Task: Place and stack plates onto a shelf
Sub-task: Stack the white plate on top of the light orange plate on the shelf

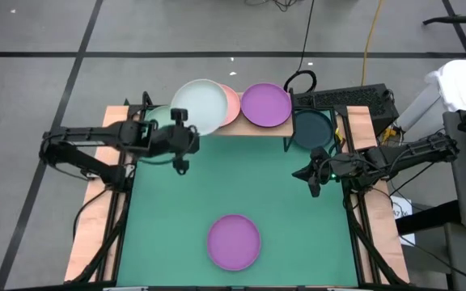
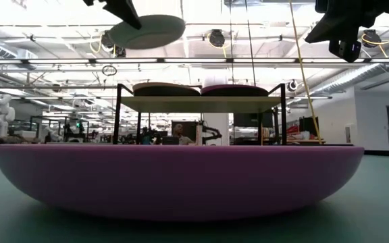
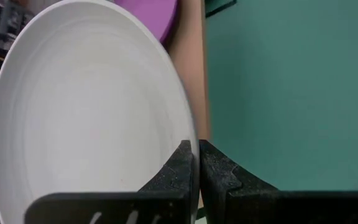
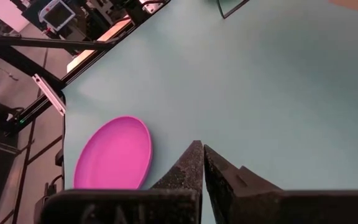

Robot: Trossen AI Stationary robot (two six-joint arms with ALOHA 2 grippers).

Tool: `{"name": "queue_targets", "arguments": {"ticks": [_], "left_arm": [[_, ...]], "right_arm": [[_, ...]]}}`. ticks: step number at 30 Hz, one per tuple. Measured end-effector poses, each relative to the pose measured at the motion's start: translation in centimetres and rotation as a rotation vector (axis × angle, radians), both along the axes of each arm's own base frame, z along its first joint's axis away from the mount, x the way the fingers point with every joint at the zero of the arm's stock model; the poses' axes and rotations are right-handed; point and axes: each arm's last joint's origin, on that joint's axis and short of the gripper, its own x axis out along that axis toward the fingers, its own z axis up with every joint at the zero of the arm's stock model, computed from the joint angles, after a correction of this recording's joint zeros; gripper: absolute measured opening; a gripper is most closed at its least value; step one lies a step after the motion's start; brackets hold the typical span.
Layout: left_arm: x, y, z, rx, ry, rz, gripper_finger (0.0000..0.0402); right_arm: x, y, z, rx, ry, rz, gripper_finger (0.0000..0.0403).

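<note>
Left gripper [image 3: 196,163] pinches the pale white-blue plate's [image 1: 201,105] rim, plate beyond its fingertips; right gripper [image 4: 202,163] closed, empty.

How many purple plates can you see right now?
2: one purple plate on the shelf beside the pink one, the other purple plate on the table's green mat. More could be hidden under stacks.

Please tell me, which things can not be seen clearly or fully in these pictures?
- Round pink matte plate on the small light-wood shelf: high view, mostly covered by the pale white-blue round plate held by the left gripper.
- Black round plate: high view, shelf edge hides part.
- Purple round plate on the table: low view, fills the foreground, hiding the table behind.
</note>
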Motion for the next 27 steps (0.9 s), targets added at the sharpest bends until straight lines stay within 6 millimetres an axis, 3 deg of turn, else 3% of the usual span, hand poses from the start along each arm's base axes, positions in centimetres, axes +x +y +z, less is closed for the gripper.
{"name": "queue_targets", "arguments": {"ticks": [14, 23, 27], "left_arm": [[1.1, 6.1, -0.9, -0.01, 0.075, -0.057, 0.0011], [3.9, 7.2, -3.8, -0.083, 0.146, -0.081, 0.0011], [4.3, 7.7, -4.0, -0.077, 0.123, -0.069, 0.0019]], "right_arm": [[0.0, 0.0, 0.0, -0.005, 0.001, 0.002, 0.0], [0.0, 0.0, 0.0, 0.014, -0.002, -0.009, 0.0], [0.0, 0.0, 0.0, 0.02, -0.002, -0.013, 0.0]]}}
